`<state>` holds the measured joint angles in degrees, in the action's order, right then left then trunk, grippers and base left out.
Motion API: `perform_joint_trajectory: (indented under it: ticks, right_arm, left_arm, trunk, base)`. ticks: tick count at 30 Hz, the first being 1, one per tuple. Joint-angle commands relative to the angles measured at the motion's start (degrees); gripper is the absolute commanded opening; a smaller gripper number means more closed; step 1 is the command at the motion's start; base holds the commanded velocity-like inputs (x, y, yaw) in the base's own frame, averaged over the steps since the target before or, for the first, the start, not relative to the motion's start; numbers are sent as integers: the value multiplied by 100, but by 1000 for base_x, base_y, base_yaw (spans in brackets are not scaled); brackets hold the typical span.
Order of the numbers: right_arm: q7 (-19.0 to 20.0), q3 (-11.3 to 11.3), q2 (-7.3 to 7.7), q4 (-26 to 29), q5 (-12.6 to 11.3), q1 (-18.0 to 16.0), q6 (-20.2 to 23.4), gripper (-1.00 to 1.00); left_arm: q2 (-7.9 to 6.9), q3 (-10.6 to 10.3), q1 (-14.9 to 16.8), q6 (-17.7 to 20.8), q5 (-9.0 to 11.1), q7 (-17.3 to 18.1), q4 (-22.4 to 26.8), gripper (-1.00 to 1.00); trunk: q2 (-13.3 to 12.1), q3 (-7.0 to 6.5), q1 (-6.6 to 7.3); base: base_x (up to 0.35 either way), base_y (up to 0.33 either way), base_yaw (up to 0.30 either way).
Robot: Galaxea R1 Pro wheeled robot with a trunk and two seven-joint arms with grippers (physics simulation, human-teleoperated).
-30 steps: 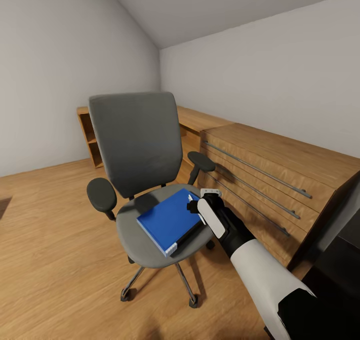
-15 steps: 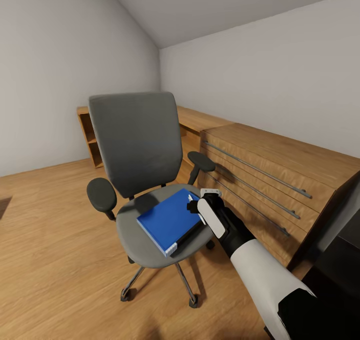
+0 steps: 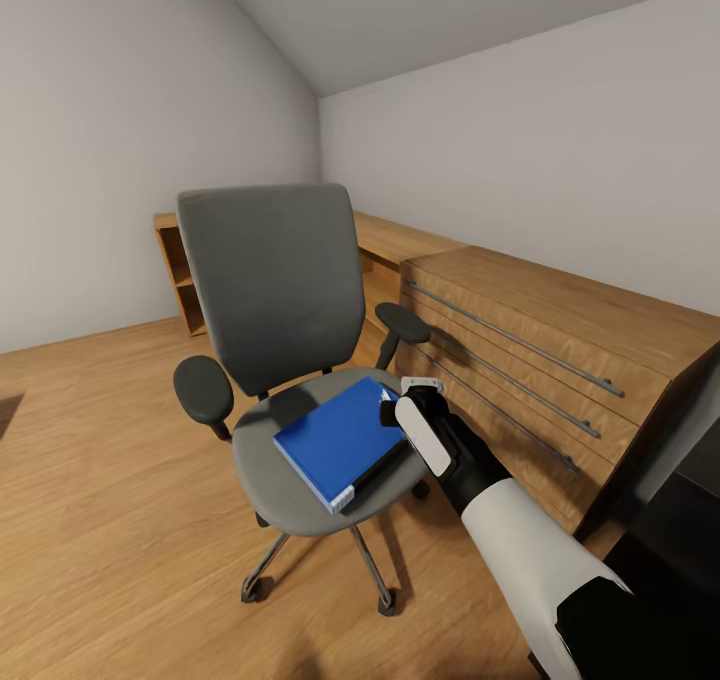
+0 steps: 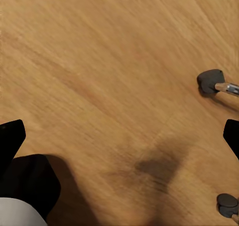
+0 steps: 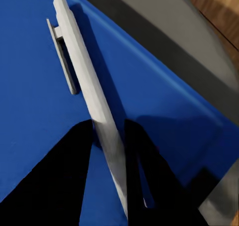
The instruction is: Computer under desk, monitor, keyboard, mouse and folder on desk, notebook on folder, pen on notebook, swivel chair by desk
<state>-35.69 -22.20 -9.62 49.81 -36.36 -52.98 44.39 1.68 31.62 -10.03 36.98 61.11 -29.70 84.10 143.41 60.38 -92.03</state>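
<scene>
The grey swivel chair (image 3: 270, 280) stands on the wood floor with the blue folder (image 3: 335, 440) flat on its seat. My right gripper (image 3: 392, 412) is at the folder's far right corner. In the right wrist view its black fingers (image 5: 59, 181) are shut on the white pen (image 5: 87, 94), which lies slanted just over the folder (image 5: 30, 86). A black strip (image 3: 378, 472) runs along the folder's right edge; I cannot tell if it is the notebook. My left gripper (image 4: 119, 136) hangs open over bare floor beside two chair casters (image 4: 211, 80).
A low light-wood dresser (image 3: 540, 360) with long metal handles stands close behind the chair's right armrest (image 3: 403, 322). A wooden shelf unit (image 3: 180, 270) sits in the far corner. A glossy black surface (image 3: 680, 530) shows at the lower right. Open floor lies to the left.
The pen's white tip still shows just left of the right gripper in the head view. The gripper has shifted very slightly right. Chair and folder are unmoved.
</scene>
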Motion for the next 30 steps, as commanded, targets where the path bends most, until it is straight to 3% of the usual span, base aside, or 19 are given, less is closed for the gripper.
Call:
perform_joint_trajectory:
  ticks: [1, 8, 30]
  right_arm:
    - [-69, -14, 4, -42, -82, -2, 17, -100]
    - [-69, -13, 4, -42, -81, -1, 17, -100]
    - [-69, -3, 4, -42, -80, -1, 14, -100]
  left_arm:
    - [2, 7, 1, 12, 59, -53, 8, 100]
    - [1, -13, 1, 5, 15, -64, -6, 100]
    - [4, -35, -1, -11, 2, -71, -29, 100]
  trunk:
    - [1, 6, 0]
    - [-3, -61, 7]
    - [-3, -61, 7]
  base:
    - [0, 0, 0]
    - [0, 0, 0]
    - [0, 0, 0]
